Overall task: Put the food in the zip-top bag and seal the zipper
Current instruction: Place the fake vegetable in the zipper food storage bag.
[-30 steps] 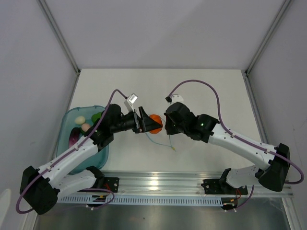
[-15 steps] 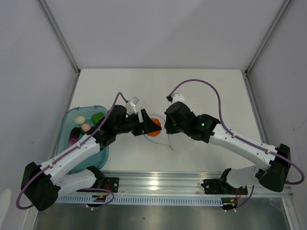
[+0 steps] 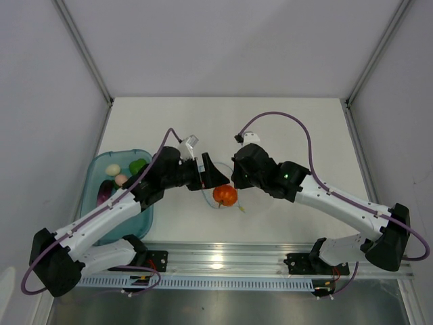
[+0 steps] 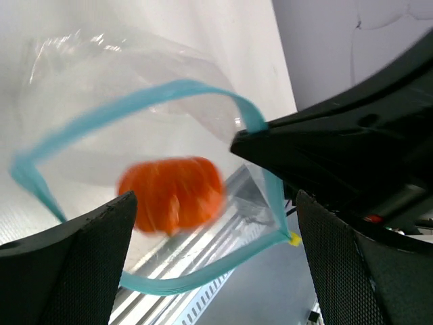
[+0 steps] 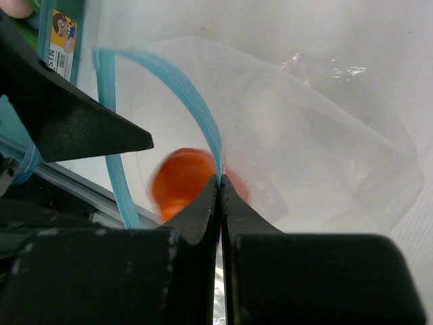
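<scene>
Right jaws clamp the zip-top bag, left jaws gape empty, orange fruit inside.

A small sticker on the teal tray, caught at the upper left of the right wrist view beyond the zip-top bag, carries a cartoon monkey face, a barcode and the sideways letters "STIN", cut off at one end. Its finer print is too small to read.

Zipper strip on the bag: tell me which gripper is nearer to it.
Right. The right gripper is shut on the zipper strip at the mouth of the bag; the left gripper is open, facing that mouth.
</scene>
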{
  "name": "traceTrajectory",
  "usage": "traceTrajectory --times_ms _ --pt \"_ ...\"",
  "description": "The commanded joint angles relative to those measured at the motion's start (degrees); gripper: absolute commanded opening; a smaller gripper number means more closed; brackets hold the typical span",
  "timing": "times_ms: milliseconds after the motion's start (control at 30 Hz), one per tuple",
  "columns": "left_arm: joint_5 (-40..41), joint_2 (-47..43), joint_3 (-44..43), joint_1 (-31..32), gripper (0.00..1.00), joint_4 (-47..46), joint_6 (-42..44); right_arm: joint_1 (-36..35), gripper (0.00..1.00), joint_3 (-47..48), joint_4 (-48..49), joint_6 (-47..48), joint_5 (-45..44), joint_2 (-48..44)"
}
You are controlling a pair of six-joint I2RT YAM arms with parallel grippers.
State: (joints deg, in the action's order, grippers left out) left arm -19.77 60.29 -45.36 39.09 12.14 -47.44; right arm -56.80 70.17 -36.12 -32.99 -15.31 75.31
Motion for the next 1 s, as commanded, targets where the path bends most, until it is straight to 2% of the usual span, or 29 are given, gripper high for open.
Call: traceTrajectory --times_ms 0,233,433,533,567,633,733,867,967 --pt "0.17 -4.12 -3.50 0.64 1.00 -3.08 3.84 0.02 0.00 1.37 1.23 -0.23 0.10 -2.10" --pt "4.47 -6.59 -8.07 0.55 0.99 2.80 7.71 0.98 0.00 2.42 0.35 -0.23 1.16 -2.62" --pt "12.28 -14.84 -6.50 0.55 0.99 3.94 7.54 3.36 0.00 5.58 -1.58 1.08 2.57 -3.68" --pt "24.03 -18.19 -7.98 0.29 1.00 12.96 5.01 4.15 0.00 7.61 -2.90 1.88 2.57 -4.29" --pt "30.25 -18.63 -8.51 -0.24 1.00 16.13 4.03 4.24 0.00 7.79 -3.17 2.14 2.57 -4.55" --pt "34.17 -19.60 -9.39 -1.73 1.00 23.61 2.36 5.02 0.00 7.79 -3.34 2.41 2.74 -5.08" --pt "35.68 -20.48 -8.87 -7.61 0.99 29.68 1.65 5.47 0.00 6.30 -3.17 2.50 2.92 -5.96" --pt "28.48 -21.62 -7.20 -22.61 1.00 32.50 4.02 5.47 0.00 3.84 -2.64 2.41 3.36 -7.10" --pt "26.63 -20.49 -6.58 -29.48 1.00 33.21 6.57 5.47 0.00 2.17 -2.29 2.58 3.18 -7.37"
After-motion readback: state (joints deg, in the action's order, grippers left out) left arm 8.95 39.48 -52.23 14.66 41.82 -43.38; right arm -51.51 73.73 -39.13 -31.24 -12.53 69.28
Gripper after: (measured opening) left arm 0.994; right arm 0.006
